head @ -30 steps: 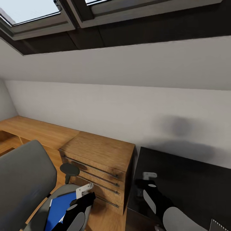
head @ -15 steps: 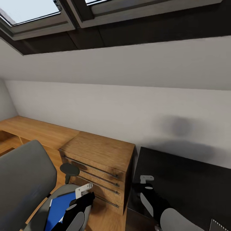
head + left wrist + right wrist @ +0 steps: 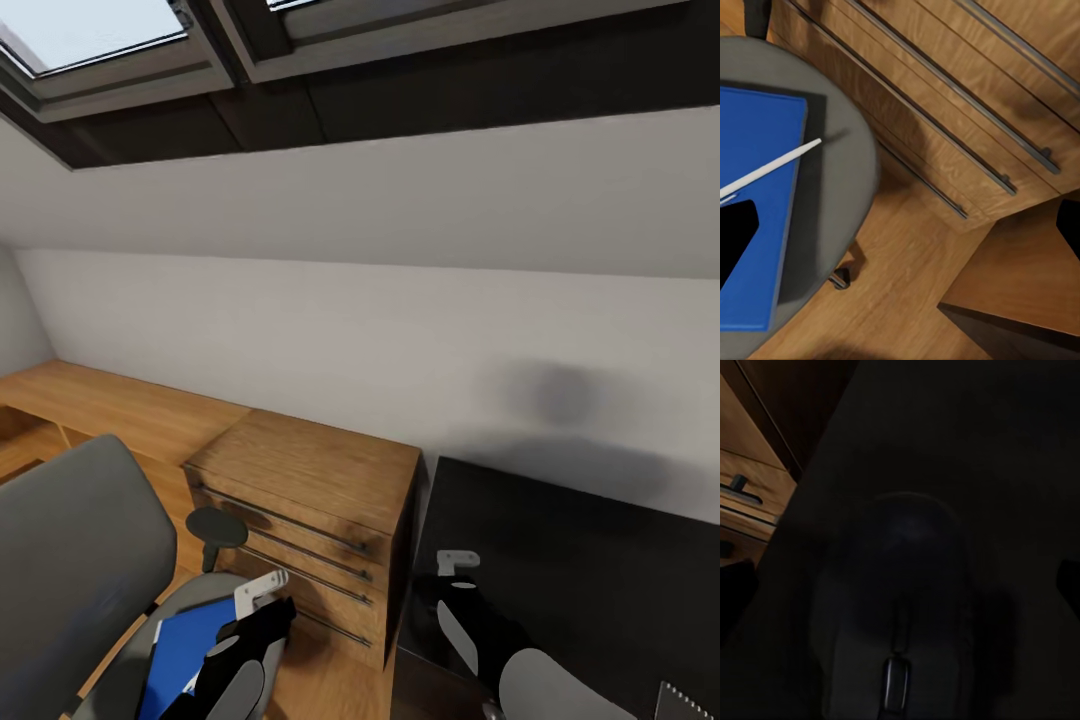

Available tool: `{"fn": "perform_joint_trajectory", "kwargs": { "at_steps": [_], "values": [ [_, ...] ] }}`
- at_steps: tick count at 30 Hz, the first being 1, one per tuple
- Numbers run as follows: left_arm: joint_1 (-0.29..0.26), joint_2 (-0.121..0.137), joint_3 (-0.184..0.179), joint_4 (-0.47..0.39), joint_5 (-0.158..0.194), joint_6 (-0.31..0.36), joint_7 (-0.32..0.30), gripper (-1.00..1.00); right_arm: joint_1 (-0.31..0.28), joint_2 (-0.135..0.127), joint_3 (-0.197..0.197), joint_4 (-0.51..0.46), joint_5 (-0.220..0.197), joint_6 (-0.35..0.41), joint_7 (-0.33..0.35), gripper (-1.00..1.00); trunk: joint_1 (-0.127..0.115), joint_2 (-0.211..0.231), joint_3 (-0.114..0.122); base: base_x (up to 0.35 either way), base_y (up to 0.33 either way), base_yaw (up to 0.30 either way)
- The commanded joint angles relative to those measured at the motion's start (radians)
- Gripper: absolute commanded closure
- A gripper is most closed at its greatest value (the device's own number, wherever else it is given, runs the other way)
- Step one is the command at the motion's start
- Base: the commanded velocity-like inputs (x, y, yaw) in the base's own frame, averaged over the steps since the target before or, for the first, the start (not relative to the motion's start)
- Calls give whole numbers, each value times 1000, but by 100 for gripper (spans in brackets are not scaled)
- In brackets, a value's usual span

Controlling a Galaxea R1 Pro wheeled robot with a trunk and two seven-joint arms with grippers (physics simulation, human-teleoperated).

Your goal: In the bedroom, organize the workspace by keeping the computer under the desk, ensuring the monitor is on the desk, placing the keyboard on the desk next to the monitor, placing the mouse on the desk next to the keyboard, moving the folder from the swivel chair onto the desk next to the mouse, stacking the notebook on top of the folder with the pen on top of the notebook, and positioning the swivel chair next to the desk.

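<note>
Blue folder (image 3: 754,217): on chair seat (image 3: 844,187), pen (image 3: 769,169) on top
Left gripper (image 3: 262,592): fingers spread, empty
Right gripper (image 3: 452,572): spread above mouse (image 3: 900,607)
Next: probably grab the mouse

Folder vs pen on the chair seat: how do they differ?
The folder is a broad, flat, bright blue rectangle; the pen is a thin white stick. The folder lies directly on the swivel chair seat; the pen lies on the folder, its tip reaching past the folder's edge. The pen sits diagonal to the folder's edges. Both lie flat, ungripped.
</note>
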Motion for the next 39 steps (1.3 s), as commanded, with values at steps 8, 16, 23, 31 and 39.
{"fn": "perform_joint_trajectory", "kwargs": {
  "at_steps": [8, 16, 23, 31, 39],
  "values": [
    [-1, 1, -3, -1, 5, 3, 7, -100, -1, -1, 8, -1, -9, 5, -8, -100, 31, -57, -27, 0, 0, 0],
    [-1, 1, -4, -1, 6, 3, 7, -100, -1, -1, 8, -1, -9, 5, -8, 100, 50, -92, -42, 0, 0, 0],
    [-1, 1, -4, -1, 7, 3, 7, -100, -1, -1, 8, -1, -10, 1, -8, 100, 50, -92, -42, 0, 0, 0],
    [-1, 1, -4, -1, 8, 3, 7, -100, -1, -1, 8, -1, -11, -5, -8, 100, 50, -92, -42, 0, 0, 0],
    [-1, 1, -4, 17, 8, -1, 2, -100, -1, -1, 8, -1, -11, -9, -8, 100, 50, -92, -42, 0, 0, 0]
  ]
}}
